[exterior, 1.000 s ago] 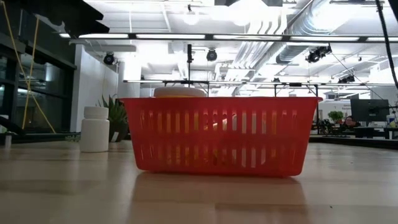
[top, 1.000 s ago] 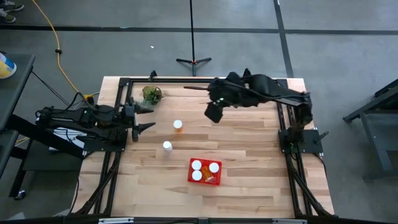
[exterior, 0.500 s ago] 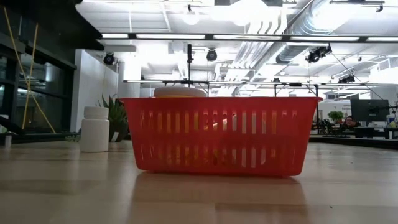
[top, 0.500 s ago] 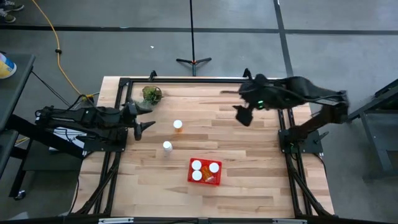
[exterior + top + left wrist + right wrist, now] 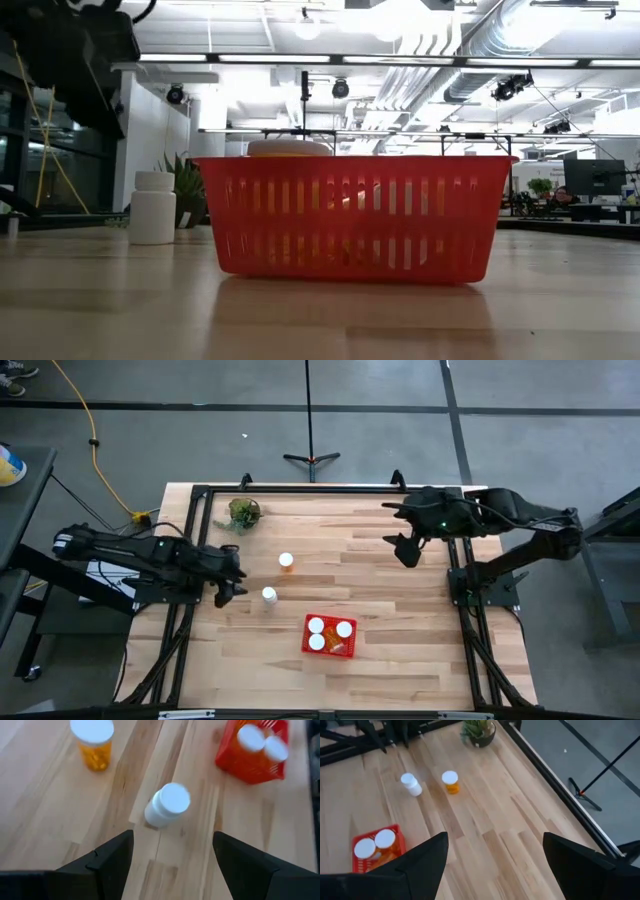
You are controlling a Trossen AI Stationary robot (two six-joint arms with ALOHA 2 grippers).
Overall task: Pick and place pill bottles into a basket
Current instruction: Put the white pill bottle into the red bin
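Note:
The red mesh basket (image 5: 329, 636) stands near the table's near middle, with three white-capped bottles (image 5: 317, 627) in it. An orange pill bottle (image 5: 286, 561) and an all-white bottle (image 5: 268, 596) stand upright on their bases, left of centre. My left gripper (image 5: 232, 584) is open and empty just left of the white bottle, which lies ahead of its fingers in the left wrist view (image 5: 167, 806). My right gripper (image 5: 394, 532) is open and empty above the table's far right part.
A small green plant (image 5: 243, 512) sits at the far left corner. A black frame (image 5: 300, 488) runs along the table's far edge and sides. Bare wood lies between the bottles and my right gripper and along the near edge.
My right gripper has drawn back from over the table's far middle toward the right edge. My left gripper has swung toward the near edge and a little right, toward the white bottle. The bottles and the basket have stayed put.

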